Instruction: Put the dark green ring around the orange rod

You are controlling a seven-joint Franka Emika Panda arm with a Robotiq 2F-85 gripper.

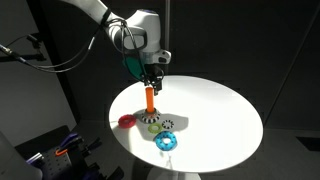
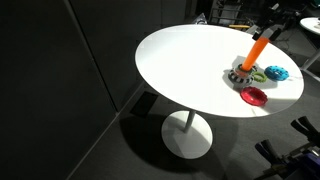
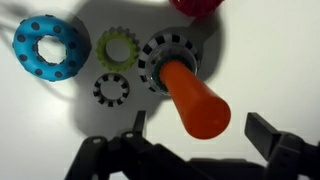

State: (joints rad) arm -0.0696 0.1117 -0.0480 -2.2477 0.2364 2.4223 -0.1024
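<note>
- Dark room, white round table (image 1: 220,110) under a spotlight, with all the parts clustered near one edge.
- Claw (image 3: 198,125): jaws spread wide, nothing held. It hangs straight over the orange rod (image 3: 195,100), whose top fills about half the gap between my fingers in the wrist view. In an exterior view I can't tell whether I'm touching the rod tip or just clear of it.
- The rod is upright on its white base (image 3: 165,60) with black markings.
- Dark green ring (image 3: 111,89): my read is that it's the small dark toothed one. It lies flat on the table just beside the base at 8 o'clock and isn't on the rod.
- Yellow-green ring (image 3: 117,48) is near it at 12 o'clock, and the blue ring (image 3: 50,50) is further out at 10 o'clock. The red ring (image 3: 200,5) is past the base at 12 o'clock, cut off by the frame.
- Risk 1: going down from here jams me onto the rod top, which would tip the rod or skate the base.
- Risk 2: wrong pick. The dark and yellow-green rings are nearly the same size and close together.
- Risk 3: the ring is flat and hugs the base, so wide jaws could shove the base or a neighbouring ring, or scrape the table and miss.
- Risk 4: an off-centre drop catches the ring on the rod tip, and the base looks light enough to topple.
</note>
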